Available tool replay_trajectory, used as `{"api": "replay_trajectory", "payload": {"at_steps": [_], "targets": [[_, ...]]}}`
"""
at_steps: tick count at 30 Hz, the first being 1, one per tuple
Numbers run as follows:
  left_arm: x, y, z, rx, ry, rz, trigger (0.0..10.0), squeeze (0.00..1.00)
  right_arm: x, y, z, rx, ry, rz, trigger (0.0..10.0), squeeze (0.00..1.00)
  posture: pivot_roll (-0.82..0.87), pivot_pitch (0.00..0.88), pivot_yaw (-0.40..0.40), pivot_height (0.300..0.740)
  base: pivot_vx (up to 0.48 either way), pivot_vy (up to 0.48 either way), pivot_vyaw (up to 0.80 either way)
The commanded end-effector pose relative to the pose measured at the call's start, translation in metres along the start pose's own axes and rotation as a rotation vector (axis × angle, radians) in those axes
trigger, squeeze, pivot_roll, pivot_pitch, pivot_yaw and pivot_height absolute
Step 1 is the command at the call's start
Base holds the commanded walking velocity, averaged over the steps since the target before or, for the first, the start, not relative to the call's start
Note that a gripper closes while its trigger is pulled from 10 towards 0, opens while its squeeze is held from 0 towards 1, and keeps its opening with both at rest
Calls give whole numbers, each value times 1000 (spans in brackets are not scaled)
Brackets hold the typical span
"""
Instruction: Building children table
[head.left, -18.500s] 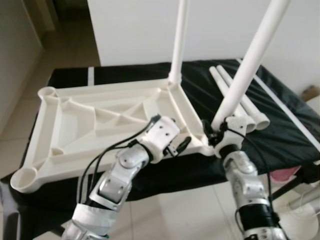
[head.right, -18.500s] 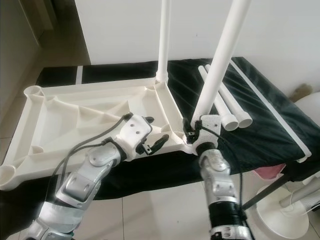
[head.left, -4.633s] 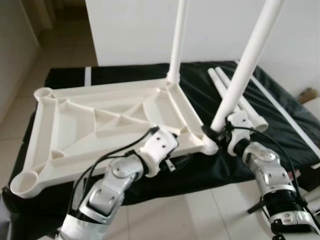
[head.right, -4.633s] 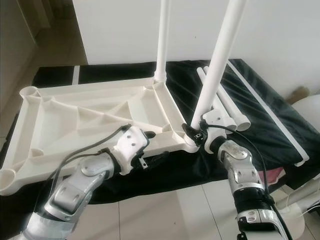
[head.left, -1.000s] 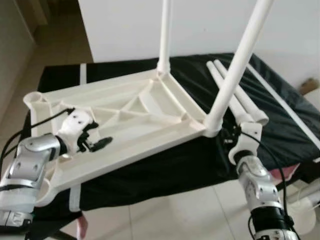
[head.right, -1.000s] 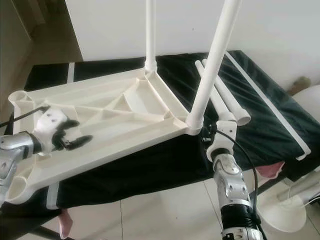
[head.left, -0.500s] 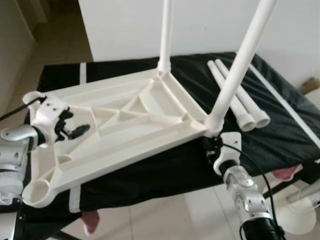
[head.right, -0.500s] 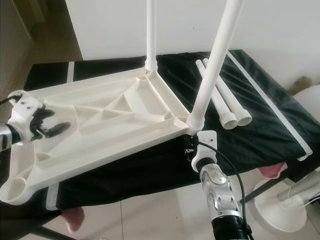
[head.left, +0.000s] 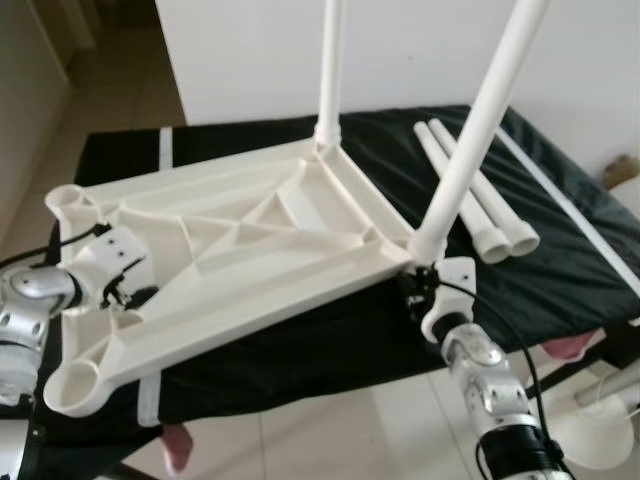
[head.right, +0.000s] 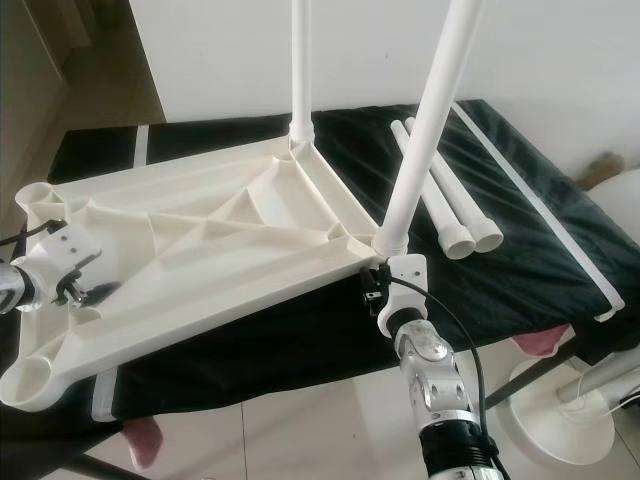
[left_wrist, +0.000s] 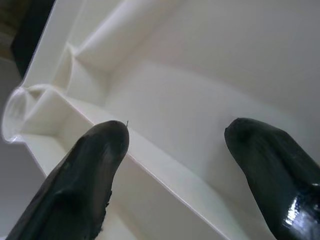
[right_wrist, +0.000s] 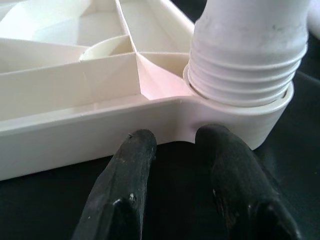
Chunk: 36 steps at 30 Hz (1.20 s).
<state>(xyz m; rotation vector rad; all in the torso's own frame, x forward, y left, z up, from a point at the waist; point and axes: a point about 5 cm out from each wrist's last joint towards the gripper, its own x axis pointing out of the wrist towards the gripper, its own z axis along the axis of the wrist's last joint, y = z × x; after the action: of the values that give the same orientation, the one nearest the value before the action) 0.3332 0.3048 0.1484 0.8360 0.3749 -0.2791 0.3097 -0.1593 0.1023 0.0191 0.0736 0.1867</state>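
On black cloth (head.left: 560, 250), upturned tabletop (head.left: 250, 250) (two legs fitted), grippers at its edges

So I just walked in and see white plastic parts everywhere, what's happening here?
The robot is assembling a small table. The white tabletop lies upside down on a black-covered surface, with two legs standing in its right-hand corner sockets. Two loose legs lie beside it. The left gripper is open over the tabletop's left end, astride a rib. The right gripper sits at the near right corner, just below the screwed-in leg's socket.
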Motion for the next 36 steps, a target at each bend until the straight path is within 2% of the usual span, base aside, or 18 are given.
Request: {"api": "replay_trajectory", "payload": {"at_steps": [1,2,3,4,5,6,8,9,12,19,20,22,23,26,28,30,32,36], "targets": [[1,-12,-5,19,7,-50,10000,0,3,-2,-1,9,2,-3,10000,0,60,40,-25,740,0,0,0],[1,-12,-5,19,7,-50,10000,0,3,-2,-1,9,2,-3,10000,0,60,40,-25,740,0,0,0],[1,-21,-3,43,-27,-149,10000,0,8,-3,0,11,11,12,10000,0,64,38,-23,740,0,0,0],[-1,-25,-2,54,-37,-201,10000,0,12,-4,0,14,16,21,10000,0,64,38,-23,740,0,0,0],[-1,-25,-2,54,-37,-201,10000,0,12,-4,0,14,16,21,10000,0,64,38,-23,740,0,0,0],[-2,-30,-2,62,-48,-248,10000,0,15,-4,0,16,23,32,10000,0,69,36,-20,740,0,0,0],[-7,-42,2,42,-90,-354,10000,0,22,-2,2,8,26,65,10000,0,71,34,-18,740,0,0,0],[-7,-42,2,42,-90,-354,10000,0,22,-2,2,8,26,65,10000,0,71,34,-18,740,0,0,0],[-19,-64,10,17,-154,-528,10000,0,35,6,7,-16,32,142,10000,0,74,30,-16,740,0,0,0],[-31,-87,20,8,-203,-687,10000,0,50,17,12,-45,48,205,10000,0,82,27,-20,740,0,0,0],[-36,-95,26,0,-231,-735,10000,0,54,19,14,-48,48,211,10000,0,86,27,-22,740,0,0,0],[-36,-95,26,0,-231,-735,10000,0,54,19,14,-48,48,211,10000,0,86,27,-22,740,0,0,0],[-41,-104,32,-2,-261,-778,10000,0,57,20,17,-51,46,212,10000,0,88,29,-22,740,0,0,0],[-45,-113,40,-16,-293,-812,10000,0,59,21,19,-50,45,212,10000,0,90,31,-23,740,0,0,0],[-52,-128,60,-40,-383,-857,10000,0,61,19,20,-53,44,196,10000,0,92,33,-23,740,0,0,0],[-55,-133,67,-48,-414,-870,10000,0,62,18,20,-53,44,191,10000,0,92,33,-23,740,0,0,0],[-62,-143,88,-79,-491,-891,10000,0,62,17,22,-44,31,185,10000,0,86,38,-20,740,0,0,0],[-63,-140,102,-131,-528,-854,10000,0,60,14,20,-37,22,179,10000,0,84,44,-20,740,0,0,0]]}}
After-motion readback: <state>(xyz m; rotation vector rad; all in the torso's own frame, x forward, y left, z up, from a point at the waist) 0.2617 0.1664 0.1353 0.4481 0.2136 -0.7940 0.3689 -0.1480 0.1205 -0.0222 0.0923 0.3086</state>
